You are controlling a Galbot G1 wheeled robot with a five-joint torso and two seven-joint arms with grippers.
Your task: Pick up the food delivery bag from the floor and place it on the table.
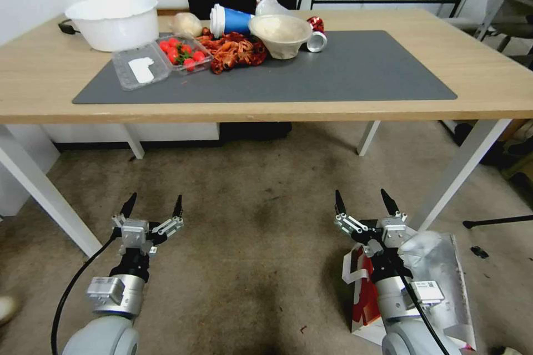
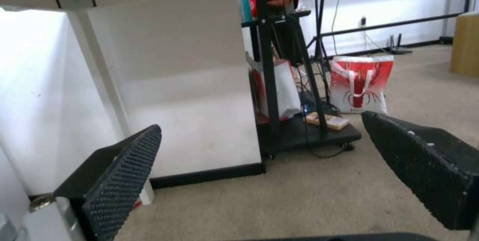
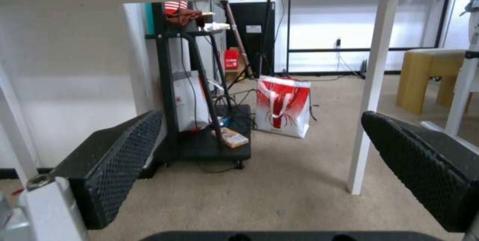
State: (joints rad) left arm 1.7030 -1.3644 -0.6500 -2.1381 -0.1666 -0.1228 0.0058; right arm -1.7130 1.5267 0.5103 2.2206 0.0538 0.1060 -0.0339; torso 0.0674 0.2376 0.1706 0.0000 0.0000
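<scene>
Your food delivery bag [image 1: 438,283] stands on the floor [image 1: 255,244] at the robot's right, partly hidden beneath the right arm, so nothing is lifted yet and the table [image 1: 488,75] awaits it. Both the right gripper [image 1: 366,203] and left gripper [image 1: 154,208] hang low above the floor, jaws spread wide and empty, pointing toward the table.

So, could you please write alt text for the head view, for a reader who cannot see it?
Both open grippers, left gripper and right gripper, hang low over the floor before the table. The food delivery bag stands on the floor under the right arm. Food containers crowd the table's far left.
</scene>
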